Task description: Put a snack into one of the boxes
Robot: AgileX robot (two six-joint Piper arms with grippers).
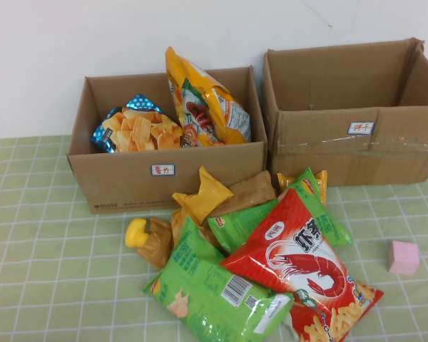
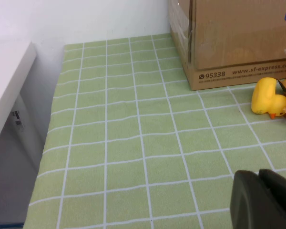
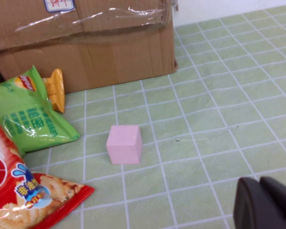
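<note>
Crinkling foil snack bags (image 1: 271, 271), corrugated boxes (image 1: 164, 153), both pincers parked

You face a plain white wall (image 1: 93, 35) behind a table covered with a light green cloth crossed by thin white grid lines (image 1: 36, 242). The cloth runs right up to the wall. Beside the table's left edge stands a white flat-topped ledge (image 2: 7, 81), with shadowed grey space beneath it. Light is soft and even.

Pale green bench cloth (image 1: 43, 235) crossed by white grid lines. Brown cardboard boxes (image 1: 132, 174), white labels. Red shrimp-printed bag (image 1: 299, 267), green bags (image 1: 214, 292), yellow duck (image 1: 136, 232), pink cube (image 1: 403, 257). Left hand (image 2: 264, 200) and right hand (image 3: 267, 202) black, low in their wrist frames.
</note>
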